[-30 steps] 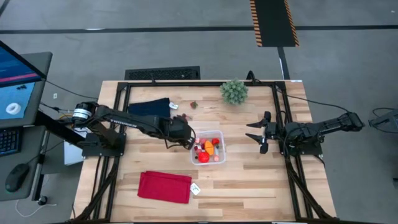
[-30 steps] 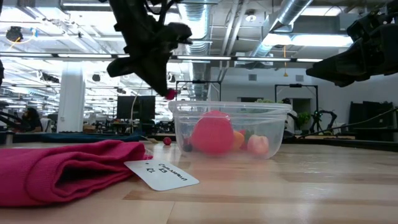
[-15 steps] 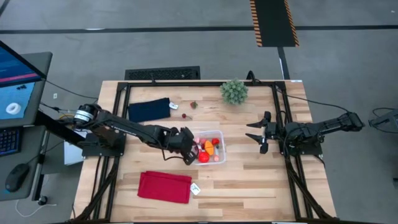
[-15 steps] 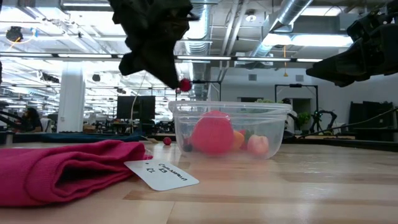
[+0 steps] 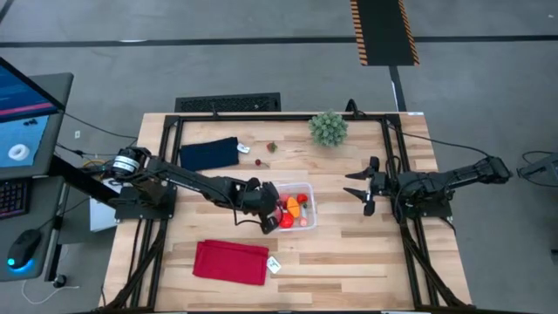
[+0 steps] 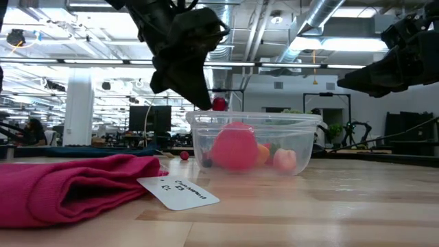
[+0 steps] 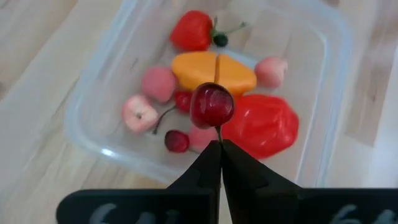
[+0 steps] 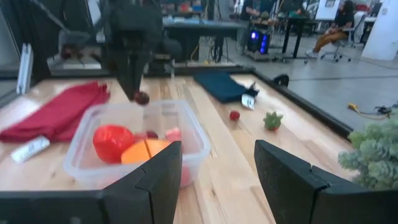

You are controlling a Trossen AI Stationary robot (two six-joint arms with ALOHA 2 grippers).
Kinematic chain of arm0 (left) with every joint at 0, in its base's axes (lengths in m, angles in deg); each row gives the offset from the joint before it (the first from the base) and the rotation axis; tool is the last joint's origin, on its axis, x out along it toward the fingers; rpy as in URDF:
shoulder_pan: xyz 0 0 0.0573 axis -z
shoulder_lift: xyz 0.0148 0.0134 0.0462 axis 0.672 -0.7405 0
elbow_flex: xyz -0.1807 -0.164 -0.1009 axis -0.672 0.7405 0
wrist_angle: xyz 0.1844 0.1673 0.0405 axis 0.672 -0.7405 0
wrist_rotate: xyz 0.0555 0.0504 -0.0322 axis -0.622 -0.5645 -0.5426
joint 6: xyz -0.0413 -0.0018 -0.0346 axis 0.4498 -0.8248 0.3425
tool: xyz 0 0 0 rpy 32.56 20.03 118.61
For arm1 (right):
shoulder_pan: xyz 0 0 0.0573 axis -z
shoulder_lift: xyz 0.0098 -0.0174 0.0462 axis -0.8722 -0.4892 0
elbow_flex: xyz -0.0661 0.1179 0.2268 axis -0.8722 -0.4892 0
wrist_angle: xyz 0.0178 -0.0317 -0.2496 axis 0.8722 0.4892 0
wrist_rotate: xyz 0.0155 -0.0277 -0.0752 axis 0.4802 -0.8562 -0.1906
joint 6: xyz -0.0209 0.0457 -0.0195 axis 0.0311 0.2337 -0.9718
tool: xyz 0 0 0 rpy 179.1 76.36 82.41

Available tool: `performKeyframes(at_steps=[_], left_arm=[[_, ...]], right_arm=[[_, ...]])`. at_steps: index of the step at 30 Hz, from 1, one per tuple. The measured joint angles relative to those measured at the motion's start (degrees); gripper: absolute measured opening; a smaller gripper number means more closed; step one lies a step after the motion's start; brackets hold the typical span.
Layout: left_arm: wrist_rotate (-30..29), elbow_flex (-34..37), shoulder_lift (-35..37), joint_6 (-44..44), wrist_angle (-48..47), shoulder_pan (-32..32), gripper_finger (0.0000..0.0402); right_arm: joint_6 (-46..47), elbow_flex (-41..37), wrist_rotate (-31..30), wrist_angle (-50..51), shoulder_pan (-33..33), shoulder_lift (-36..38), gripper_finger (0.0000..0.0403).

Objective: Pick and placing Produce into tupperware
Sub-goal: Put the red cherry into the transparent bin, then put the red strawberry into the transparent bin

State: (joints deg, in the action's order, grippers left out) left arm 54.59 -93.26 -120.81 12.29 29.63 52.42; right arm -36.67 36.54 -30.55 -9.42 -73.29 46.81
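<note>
The clear tupperware (image 5: 301,209) stands mid-table and holds several produce pieces: a big red one (image 7: 261,124), an orange one (image 7: 214,71), a strawberry (image 7: 191,31) and pink ones. My left gripper (image 5: 271,213) hangs over the container's left rim, shut on a dark red cherry (image 7: 212,106), also seen in the low view (image 6: 219,103). Two small produce pieces (image 5: 258,162) (image 5: 271,147) lie on the table farther back. My right gripper (image 5: 359,186) waits open at the table's right, level, with nothing between its fingers. My left gripper pinches the cherry's thin stem (image 7: 218,132) between its two fingertips (image 7: 208,155), slanting down from the table's left. The cherry sits just beyond the tips, lifted clear, above the container's rim (image 6: 206,115) and the produce inside.
A navy cloth (image 5: 209,153) lies at the back left, a red cloth (image 5: 231,262) with a white tag (image 5: 274,265) at the front, and a green spiky plant ball (image 5: 329,128) at the back. Bare wood shows between the tupperware and my right gripper.
My left gripper has carried the cherry toward the table's right and a little toward the near edge, from beside the tupperware to over its left rim. The wrist has rolled on the way, and the gripper stays shut on the stem.
</note>
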Motion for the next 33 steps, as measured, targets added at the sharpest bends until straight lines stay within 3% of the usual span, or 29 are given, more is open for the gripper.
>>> performKeyframes(at_steps=[6,14,18,24,33], left_arm=[[0.17,0.02,-0.44,-7.03,0.82,0.02,0.0013],[-0.59,0.02,-0.42,-6.99,0.85,-0.28,0.0076],[-6.65,0.02,0.01,-0.55,0.03,-0.31,0.0096],[-16.34,0.0,0.6,8.37,-2.96,-1.52,0.0094],[-15.37,-0.02,2.23,24.73,-8.26,-8.39,0.0071]], right_arm=[[-0.01,-0.01,0.04,0.08,-0.02,0.01,0.0224],[-0.01,-0.01,0.0,0.08,0.0,0.01,0.0224],[-0.01,-0.01,0.02,0.06,0.0,0.01,0.0224],[0.01,-0.01,0.02,0.08,0.0,0.01,0.0224],[0.01,-0.01,0.01,0.06,-0.02,0.01,0.0224]])
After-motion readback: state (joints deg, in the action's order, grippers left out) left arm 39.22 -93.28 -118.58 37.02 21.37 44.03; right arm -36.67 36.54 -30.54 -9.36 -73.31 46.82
